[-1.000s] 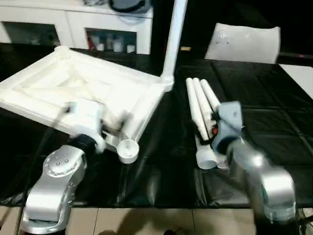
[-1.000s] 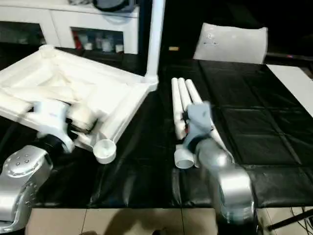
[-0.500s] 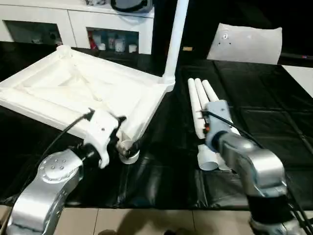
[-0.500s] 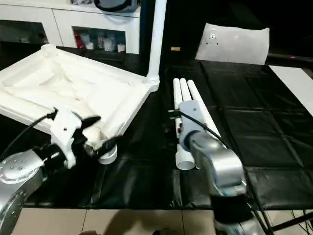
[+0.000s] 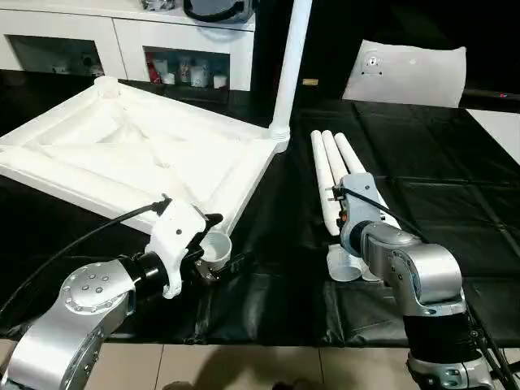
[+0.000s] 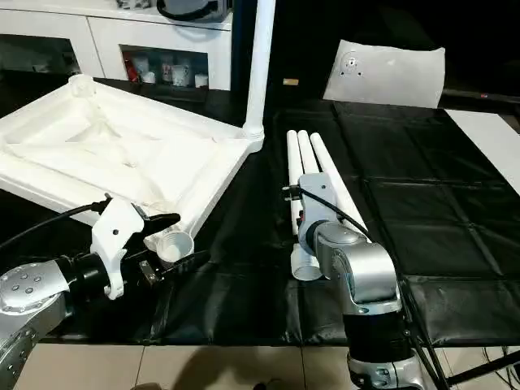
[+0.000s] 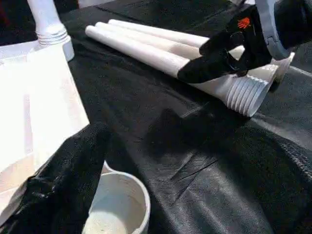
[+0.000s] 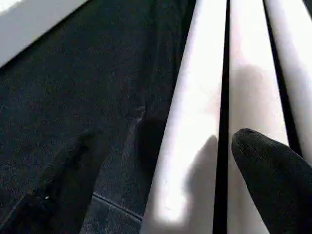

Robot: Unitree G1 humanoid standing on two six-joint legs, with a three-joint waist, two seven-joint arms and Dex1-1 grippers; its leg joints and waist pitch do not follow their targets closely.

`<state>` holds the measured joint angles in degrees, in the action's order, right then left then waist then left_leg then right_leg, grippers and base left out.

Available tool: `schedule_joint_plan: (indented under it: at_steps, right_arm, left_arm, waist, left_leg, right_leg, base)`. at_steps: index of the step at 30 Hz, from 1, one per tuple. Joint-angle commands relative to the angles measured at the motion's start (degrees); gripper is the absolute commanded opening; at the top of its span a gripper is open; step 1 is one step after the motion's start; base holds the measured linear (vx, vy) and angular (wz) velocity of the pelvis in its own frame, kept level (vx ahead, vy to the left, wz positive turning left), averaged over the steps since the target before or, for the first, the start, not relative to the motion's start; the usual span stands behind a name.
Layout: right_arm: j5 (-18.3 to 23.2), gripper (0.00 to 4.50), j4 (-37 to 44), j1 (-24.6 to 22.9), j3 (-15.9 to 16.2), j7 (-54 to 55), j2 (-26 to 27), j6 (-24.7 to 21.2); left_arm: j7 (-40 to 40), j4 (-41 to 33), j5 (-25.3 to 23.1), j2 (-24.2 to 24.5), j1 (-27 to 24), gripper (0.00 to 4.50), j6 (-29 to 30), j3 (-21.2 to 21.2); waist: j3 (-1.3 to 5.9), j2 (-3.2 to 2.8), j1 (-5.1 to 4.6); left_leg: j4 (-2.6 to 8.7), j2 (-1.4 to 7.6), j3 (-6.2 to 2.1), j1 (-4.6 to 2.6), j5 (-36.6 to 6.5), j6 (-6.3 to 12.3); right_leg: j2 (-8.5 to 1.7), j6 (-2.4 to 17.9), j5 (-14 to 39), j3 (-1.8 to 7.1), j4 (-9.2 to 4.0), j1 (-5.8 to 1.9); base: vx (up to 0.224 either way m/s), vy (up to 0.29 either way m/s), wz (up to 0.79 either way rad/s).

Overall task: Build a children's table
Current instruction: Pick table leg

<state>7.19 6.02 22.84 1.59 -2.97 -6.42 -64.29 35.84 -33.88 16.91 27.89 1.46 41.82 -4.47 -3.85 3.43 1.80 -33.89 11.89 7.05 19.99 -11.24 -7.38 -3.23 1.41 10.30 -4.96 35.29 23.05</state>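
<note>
The children's table lies in parts on the black mat. The white ribbed tabletop (image 5: 122,154) is upside down at the left, with one leg (image 5: 291,65) standing upright in its far right corner socket. Three more legs (image 5: 333,171) lie side by side on the right. My left gripper (image 6: 179,238) is open, one finger on each side of the near corner socket (image 5: 215,244). My right gripper (image 7: 192,61) is open just above the lying legs (image 8: 190,97), near their threaded ends, its fingers straddling the leg nearest the tabletop.
A white cabinet (image 5: 122,41) with dark compartments runs along the back left. A white pillow-like slab (image 5: 406,73) leans at the back right. The mat's front edge meets tiled floor (image 5: 244,366) close to me. A white panel (image 5: 504,130) sits at the far right.
My left gripper has come off the tabletop's edge and swung across beside the near corner socket. My right wrist has settled lower over the lying legs.
</note>
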Motion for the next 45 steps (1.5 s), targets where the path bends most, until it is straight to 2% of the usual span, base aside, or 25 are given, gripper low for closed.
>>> schedule_joint_plan:
  at_steps: [1, 11, 18, 22, 23, 28, 29, 32, 33, 40, 45]
  right_arm:
    - [0.60, 4.50, -0.95, -0.13, -1.05, 0.14, 0.13, -1.10]
    - [3.52, 4.50, -3.20, -0.38, -3.73, -2.52, 2.01, -2.26]
    - [4.55, 3.75, -4.98, -1.10, -4.68, -3.52, 2.09, -1.80]
    - [4.33, 3.56, -5.79, -1.41, -4.99, -3.46, 2.13, -1.10]
    - [4.26, 3.33, -6.02, -1.51, -5.01, -3.50, 2.10, -0.89]
    - [4.38, 3.05, -6.43, -1.91, -5.58, -3.27, 2.39, 0.39]
    - [4.38, 2.83, -6.54, -1.91, -5.69, -3.23, 2.42, 0.51]
    - [4.23, 2.71, -6.71, -2.02, -5.62, -3.37, 2.29, 1.44]
    - [4.18, 2.47, -6.72, -2.07, -5.56, -3.36, 2.26, 1.67]
    - [3.98, 1.98, -6.66, -2.49, -5.50, -3.27, 2.20, 3.35]
    - [4.01, 1.84, -6.44, -2.35, -6.74, -2.31, 2.67, 3.96]
  left_arm:
    - [-0.26, -0.96, 0.79, 0.43, 0.20, 4.49, 0.46, -0.71]
    - [-0.15, -1.16, 1.04, 0.98, 0.00, 4.49, 0.59, -1.16]
    - [-0.18, -1.18, 1.06, 1.07, 0.13, 4.50, 0.44, -1.40]
    - [-0.17, -1.18, 1.16, 1.21, 0.18, 4.50, 0.43, -1.47]
    - [-0.18, -1.17, 1.19, 1.29, 0.21, 4.50, 0.41, -1.49]
    - [-0.28, -1.06, 1.38, 1.46, 0.45, 4.50, 0.35, -1.55]
    - [-0.30, -1.04, 1.39, 1.49, 0.48, 4.50, 0.34, -1.57]
    - [-0.31, -1.02, 1.43, 1.53, 0.59, 4.50, 0.40, -1.72]
    - [-0.32, -1.02, 1.43, 1.54, 0.60, 4.50, 0.41, -1.76]
    - [-0.42, -1.00, 1.48, 1.54, 0.67, 4.50, 0.50, -1.84]
    - [-0.57, -0.96, 1.54, 1.54, 0.72, 4.50, 0.53, -1.86]
  waist:
    - [3.11, -0.88, -0.10]
    - [3.16, -0.97, -0.05]
    - [3.22, -1.03, 0.02]
    - [3.21, -0.94, 0.00]
    - [3.17, -0.94, 0.00]
    - [3.21, -0.96, 0.00]
    - [3.20, -0.96, 0.01]
    - [3.22, -0.94, 0.00]
    - [3.22, -0.95, 0.02]
    - [3.21, -0.94, -0.02]
    - [3.26, -0.98, -0.05]
  left_leg:
    - [4.02, 0.19, 1.28, 0.40, -9.30, -2.18]
    - [4.01, 0.23, 1.29, 0.40, -9.20, -2.15]
    - [4.00, 0.28, 1.27, 0.37, -9.10, -2.20]
    - [4.02, 0.26, 1.25, 0.35, -9.58, -2.20]
    - [4.03, 0.25, 1.27, 0.35, -9.80, -2.19]
    - [4.00, 0.24, 1.22, 0.26, -10.82, -2.10]
    - [4.03, 0.25, 1.22, 0.26, -10.89, -2.08]
    - [4.01, 0.21, 1.21, 0.32, -11.11, -2.03]
    - [4.01, 0.22, 1.20, 0.30, -11.15, -2.04]
    - [3.99, 0.21, 1.19, 0.31, -11.58, -1.86]
    - [4.00, 0.21, 1.16, 0.28, -11.67, -1.92]
  right_leg:
    - [-3.02, 3.34, 15.81, 3.26, -4.30, -2.99]
    - [-3.11, 3.69, 15.49, 3.25, -4.23, -3.07]
    - [-3.15, 3.88, 15.68, 3.21, -4.27, -3.10]
    - [-3.13, 3.79, 16.23, 3.18, -4.33, -3.07]
    - [-3.12, 3.73, 16.55, 3.17, -4.39, -3.04]
    - [-3.13, 3.23, 18.28, 3.10, -4.60, -2.92]
    - [-3.13, 3.22, 18.35, 3.09, -4.61, -2.91]
    - [-3.12, 3.05, 18.93, 3.05, -4.69, -2.91]
    - [-3.13, 3.05, 18.97, 3.04, -4.67, -2.90]
    - [-3.08, 2.82, 19.79, 2.98, -4.77, -2.83]
    - [-3.06, 2.89, 19.55, 2.98, -4.73, -2.80]
  base:
    - [0.000, 0.000, 0.00]
    - [0.000, 0.000, 0.00]
    - [0.000, 0.000, 0.00]
    - [0.000, 0.000, 0.00]
    - [0.000, 0.000, 0.00]
    - [0.000, 0.000, 0.00]
    - [0.000, 0.000, 0.00]
    - [0.000, 0.000, 0.00]
    - [0.000, 0.000, 0.00]
    - [0.000, 0.000, 0.00]
    - [0.000, 0.000, 0.00]
